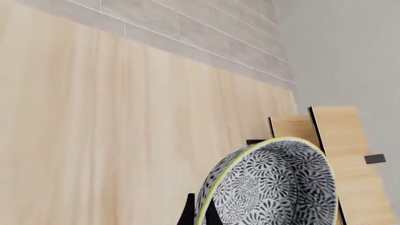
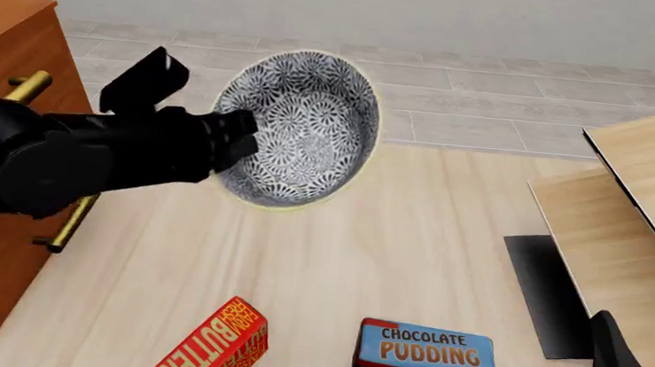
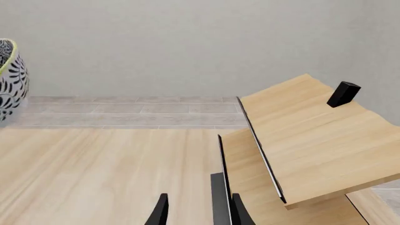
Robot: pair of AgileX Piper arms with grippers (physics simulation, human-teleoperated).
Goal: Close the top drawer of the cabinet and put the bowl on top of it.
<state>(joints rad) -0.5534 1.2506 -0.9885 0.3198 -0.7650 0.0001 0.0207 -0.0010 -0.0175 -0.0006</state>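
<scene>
The bowl, white with a dense dark floral pattern and a yellowish rim, hangs tilted on its side above the table. My left gripper is shut on its rim, which shows close up in the left wrist view with the bowl between the fingers. The cabinet stands at the far left, just left of the bowl. Its top drawer is mostly hidden by my left arm, with only one end of the brass handle visible. My right gripper stands open and empty at the near right; the bowl's edge shows far off in its view.
A butter box and a chocolate pudding box lie near the table's front edge. A pale stepped wooden rack on a dark base stands at the right, close ahead of my right gripper. A lower drawer's brass handle sticks out.
</scene>
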